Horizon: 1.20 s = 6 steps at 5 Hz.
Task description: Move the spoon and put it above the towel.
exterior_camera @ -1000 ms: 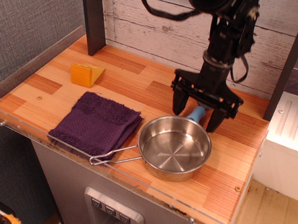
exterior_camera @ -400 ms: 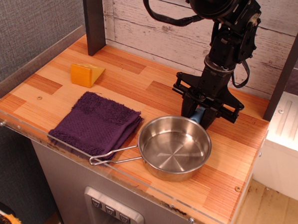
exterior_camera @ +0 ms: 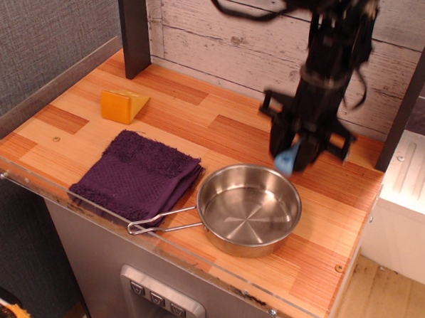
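My black gripper (exterior_camera: 292,155) hangs over the far rim of the steel pan (exterior_camera: 249,208), blurred by motion. It is shut on the spoon (exterior_camera: 286,161); only the light-blue handle end shows below the jaws, lifted off the counter, and the grey bowl is hidden between them. The dark purple towel (exterior_camera: 137,173) lies folded at the front left, its right edge touching the pan.
A yellow-orange wedge block (exterior_camera: 123,104) sits behind the towel. The pan's wire handle (exterior_camera: 158,224) points toward the front edge. A dark post (exterior_camera: 134,28) stands at the back left, a plank wall behind, a clear lip along the counter's front.
The gripper closed its open jaws on the spoon behind the pan, then rose with it; the blue handle now hangs clear of the counter.
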Motion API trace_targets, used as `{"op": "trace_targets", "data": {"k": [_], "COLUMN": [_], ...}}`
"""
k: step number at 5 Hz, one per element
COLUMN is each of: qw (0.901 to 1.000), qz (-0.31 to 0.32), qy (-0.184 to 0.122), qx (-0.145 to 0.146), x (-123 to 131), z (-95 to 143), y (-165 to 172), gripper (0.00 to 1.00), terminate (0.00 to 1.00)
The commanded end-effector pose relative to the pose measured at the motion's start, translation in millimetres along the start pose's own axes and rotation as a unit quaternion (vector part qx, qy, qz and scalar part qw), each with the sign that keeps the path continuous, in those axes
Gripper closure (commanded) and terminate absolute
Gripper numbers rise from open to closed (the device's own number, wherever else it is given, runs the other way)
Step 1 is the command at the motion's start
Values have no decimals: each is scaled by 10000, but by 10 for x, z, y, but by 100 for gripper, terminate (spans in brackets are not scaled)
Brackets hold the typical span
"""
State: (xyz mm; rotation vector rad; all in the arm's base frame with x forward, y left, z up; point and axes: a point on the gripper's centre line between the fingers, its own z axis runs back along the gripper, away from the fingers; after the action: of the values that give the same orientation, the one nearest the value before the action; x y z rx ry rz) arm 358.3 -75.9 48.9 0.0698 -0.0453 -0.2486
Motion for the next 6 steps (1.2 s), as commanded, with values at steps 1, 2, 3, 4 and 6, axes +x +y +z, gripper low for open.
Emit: {"op": "trace_targets", "data": {"k": [1,2,3,4,6], "qw": [9994,9994,9981,9970,9971], "qz": [72,271,507,638,443], "qy": [-304,-64,189,330,584], "qx": [150,181,280,284,198], "x": [-38,-192,-364,-420,-319], "z": [316,208,114,-10,-294], "y": [757,1049,1314,1441,1403], "gripper": [100,100,100,100,100], "terminate": [0,0,0,0,0]}}
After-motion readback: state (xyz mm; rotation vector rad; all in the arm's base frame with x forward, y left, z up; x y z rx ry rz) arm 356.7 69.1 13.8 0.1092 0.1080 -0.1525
